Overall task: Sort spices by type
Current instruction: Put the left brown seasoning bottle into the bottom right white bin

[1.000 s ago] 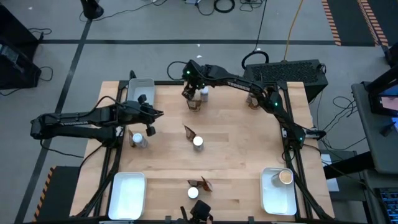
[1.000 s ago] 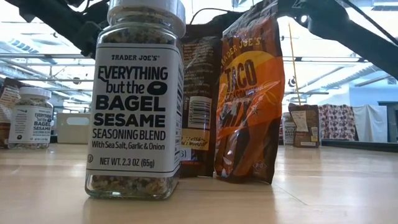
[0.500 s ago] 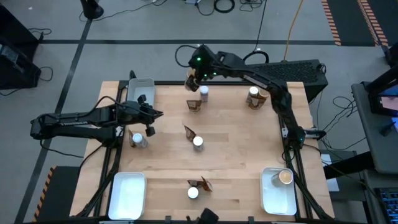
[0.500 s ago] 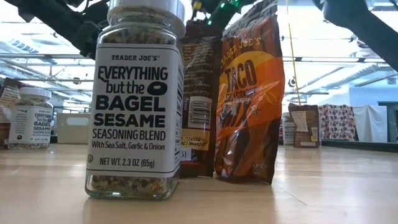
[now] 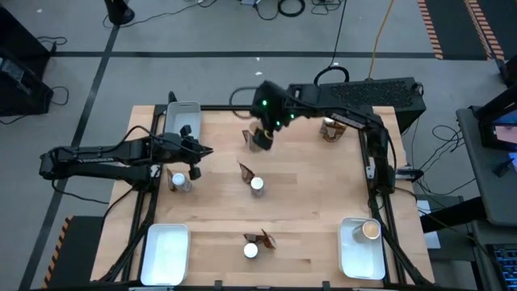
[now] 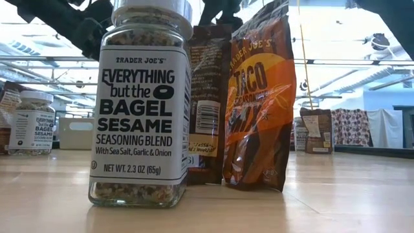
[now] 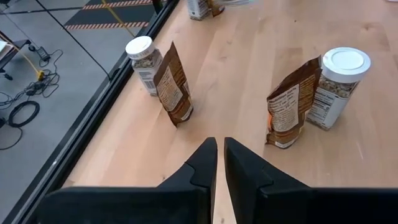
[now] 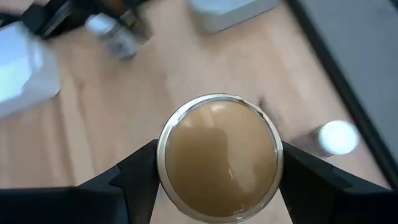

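On the wooden desk [image 5: 307, 186], the right hand [image 8: 217, 186] is clamped on a tan-lidded jar [image 8: 217, 155] above the far edge. The left hand [image 7: 216, 163], fingers together, waits near a white-lidded jar [image 5: 178, 179].

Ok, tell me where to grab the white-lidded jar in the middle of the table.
Take the white-lidded jar around its lid and neck, coming straight down from above: it stands upright, round, with its top clear. The brown sachet stands close on its far-left side, so close across the free sides.
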